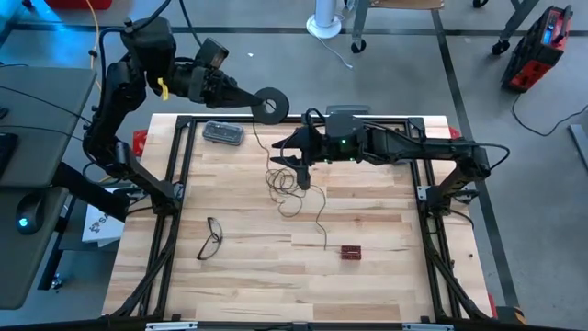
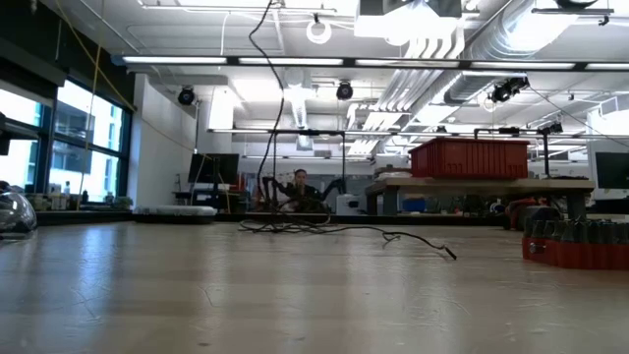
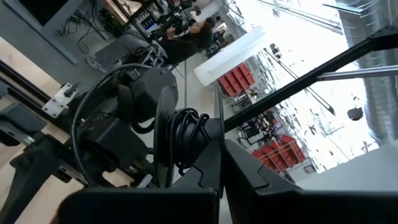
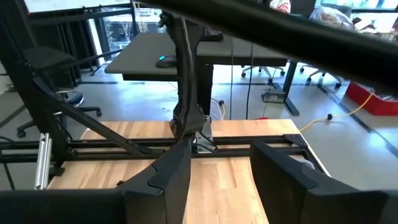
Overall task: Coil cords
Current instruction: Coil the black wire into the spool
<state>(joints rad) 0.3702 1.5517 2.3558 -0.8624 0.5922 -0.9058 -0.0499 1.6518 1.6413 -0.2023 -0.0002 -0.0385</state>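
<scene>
Since the wire (image 1: pixel 296 198) is very thin and limp, it will likely sag, snag and kink rather than hold any shape, so best taken with a light pinch on a straight run, not in the tangle. The reel (image 1: pixel 270 104) is the rigid part; it probably weighs next to nothing.

Left gripper (image 1: pixel 260 101): fully closed on the reel, holding it off the table by the far rail. Left wrist view shows loops of wire (image 3: pixel 185 140) already wound on the reel (image 3: pixel 163 134), right at the fingertips.

From the reel the wire hangs down to a loose tangle on the table, just beside and below the right gripper (image 1: pixel 299 168); the free tail runs on past it, away from the left gripper, ending near a small red block (image 1: pixel 351 251).

Right gripper: jaws well apart, nothing between them that I can see, hovering over the tangle.

Low view: the tangle (image 2: pixel 295 224) lies flat on the tabletop, one strand rising out of the top of the view.
</scene>
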